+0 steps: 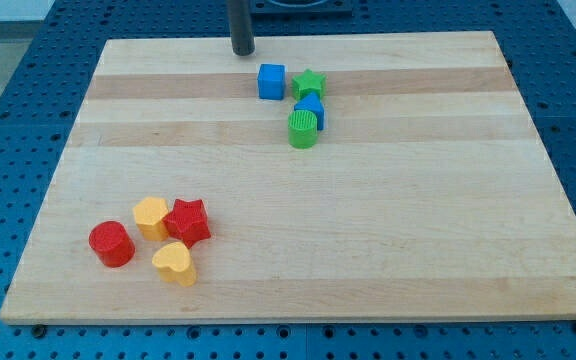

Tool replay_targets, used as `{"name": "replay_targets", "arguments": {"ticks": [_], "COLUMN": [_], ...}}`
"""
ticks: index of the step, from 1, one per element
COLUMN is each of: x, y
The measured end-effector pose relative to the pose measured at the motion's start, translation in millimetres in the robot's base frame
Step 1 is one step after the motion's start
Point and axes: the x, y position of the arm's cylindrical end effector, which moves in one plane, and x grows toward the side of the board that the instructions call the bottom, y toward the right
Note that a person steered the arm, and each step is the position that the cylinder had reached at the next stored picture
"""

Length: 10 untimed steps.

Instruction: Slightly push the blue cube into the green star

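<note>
The blue cube (271,81) sits near the view's top centre on the wooden board (368,230). The green star (309,84) lies just to its right, with a small gap or bare contact between them. My tip (242,52) stands on the board above and to the left of the blue cube, a short way apart from it.
A second blue block (310,108) and a green cylinder (303,129) sit just below the green star. At the view's lower left lie a red cylinder (111,244), a red star (188,221), a yellow block (151,216) and a yellow heart (174,263).
</note>
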Motion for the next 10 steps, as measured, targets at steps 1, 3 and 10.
{"name": "replay_targets", "arguments": {"ticks": [1, 3, 10], "x": [11, 25, -12], "y": [11, 49, 22]}}
